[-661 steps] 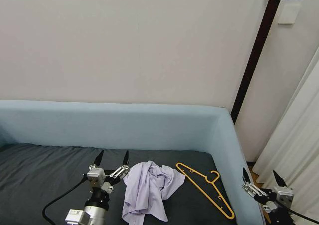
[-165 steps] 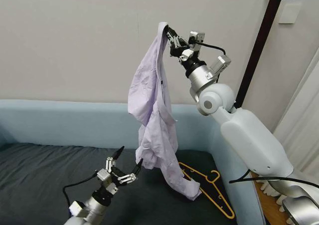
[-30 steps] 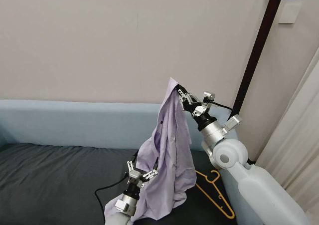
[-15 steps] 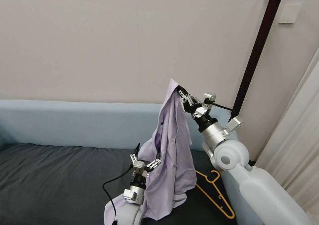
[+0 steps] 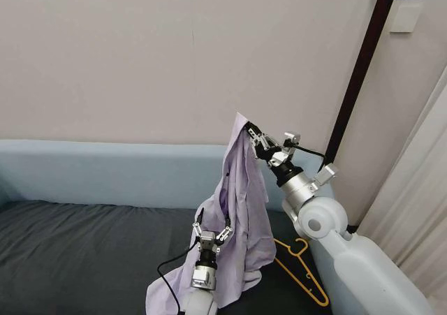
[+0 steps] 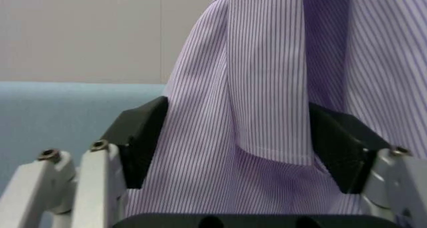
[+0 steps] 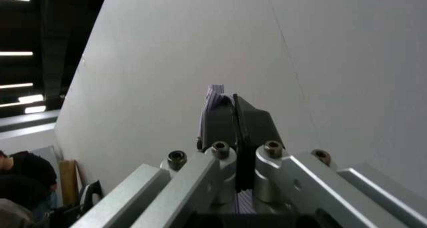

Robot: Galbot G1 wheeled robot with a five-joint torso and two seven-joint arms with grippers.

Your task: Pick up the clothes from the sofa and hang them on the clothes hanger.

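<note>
over sofa [image 5: 84, 248], right tool [image 5: 249, 129] pinches shirt [image 5: 246, 196]; left tool [image 5: 213, 221] spread around it

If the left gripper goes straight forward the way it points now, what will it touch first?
Most likely the purple striped shirt: the left gripper, jaws open, points up into the hanging cloth, which the left wrist view shows between them. The right gripper holds the shirt's top.

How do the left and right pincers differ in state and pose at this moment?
The left pincer is open, with a fold of the shirt between its fingers; the right pincer is shut on the shirt's top edge. The left pincer sits low, over the sofa; the right pincer is up high. Both are at the same shirt.
</note>
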